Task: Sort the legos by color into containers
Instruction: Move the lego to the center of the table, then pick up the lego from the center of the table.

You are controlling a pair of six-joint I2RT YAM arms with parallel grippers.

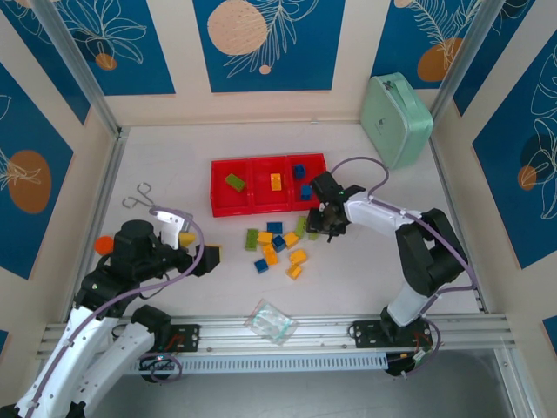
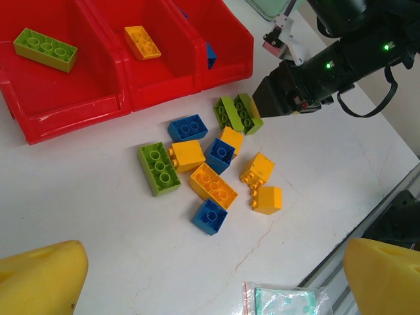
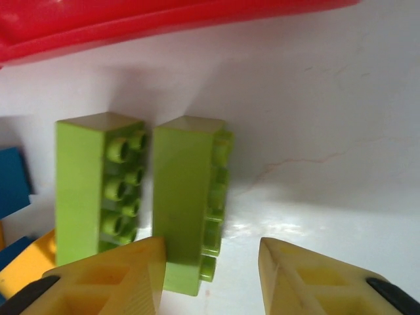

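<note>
White table (image 1: 365, 279), loose legos (image 1: 270, 255), red containers (image 1: 216, 200), clear bag (image 1: 271, 320), mint case (image 1: 398, 119)

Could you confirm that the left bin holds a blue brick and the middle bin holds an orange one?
Not quite. The left wrist view shows that the left bin holds a green brick, not a blue one. The middle bin does hold an orange brick.

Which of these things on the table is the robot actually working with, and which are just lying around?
Part of the job: the legos in green, orange-yellow and blue; the red containers.
Just lying about: the mint-green case; the clear plastic bag.
</note>
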